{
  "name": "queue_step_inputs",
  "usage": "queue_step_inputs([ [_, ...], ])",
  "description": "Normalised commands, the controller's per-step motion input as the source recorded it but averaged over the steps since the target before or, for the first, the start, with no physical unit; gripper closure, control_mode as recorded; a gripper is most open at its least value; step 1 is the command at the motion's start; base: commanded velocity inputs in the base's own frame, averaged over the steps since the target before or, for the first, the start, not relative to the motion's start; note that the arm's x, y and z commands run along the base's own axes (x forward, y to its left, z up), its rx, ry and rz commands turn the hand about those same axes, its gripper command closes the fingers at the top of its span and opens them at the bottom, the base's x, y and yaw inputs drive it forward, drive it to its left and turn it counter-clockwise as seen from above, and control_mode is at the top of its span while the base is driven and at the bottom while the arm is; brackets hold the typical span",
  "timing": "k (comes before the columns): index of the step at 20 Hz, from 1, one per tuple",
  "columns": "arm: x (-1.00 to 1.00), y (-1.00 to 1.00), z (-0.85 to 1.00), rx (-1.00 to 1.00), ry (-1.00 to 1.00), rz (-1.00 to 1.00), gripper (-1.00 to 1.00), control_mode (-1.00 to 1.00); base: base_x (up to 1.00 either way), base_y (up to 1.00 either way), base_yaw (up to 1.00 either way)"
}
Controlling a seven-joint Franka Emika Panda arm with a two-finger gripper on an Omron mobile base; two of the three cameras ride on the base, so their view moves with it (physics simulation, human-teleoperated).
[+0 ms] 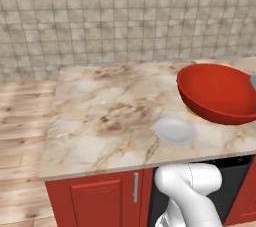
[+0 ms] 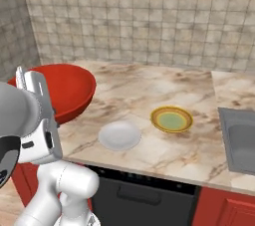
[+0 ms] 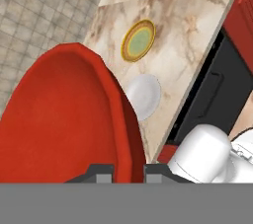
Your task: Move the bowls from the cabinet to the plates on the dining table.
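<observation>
Red bowl (image 3: 64,119) looms closest in the hand view, its rim wall running down between the two dark tips of the pincer (image 3: 129,168), which pinch that rim from inside and outside. In the base views the bowl hangs tilted in the air over the bench (image 1: 110,106), not resting on it. Just beyond the pincer, below the bowl's far edge, lies the white plate (image 2: 119,136); further out past it sits the yellow-rimmed plate (image 2: 172,119), with the steel sink (image 2: 241,140) beyond that again. I judge the bowl stiff and glossy, so likely slippery, and wide enough that a single rim grip lets it swing or twist; it should be carried slowly and set down flat, since a hard bowl could chip against a plate. The rim is the sensible hold for something this wide. By count: one bowl in sight, two plates, one sink.
</observation>
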Motion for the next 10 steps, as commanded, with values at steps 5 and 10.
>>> queue_step_inputs([
  [5, 0.0, 0.0, 0.0, 0.0, 0.0, 0.0, 1.0, 1.0, 0.36, -0.67, 0.27],
  [10, 0.0, 0.0, 0.0, 0.0, 0.0, 0.0, 1.0, 1.0, 0.52, -0.63, 0.04],
])
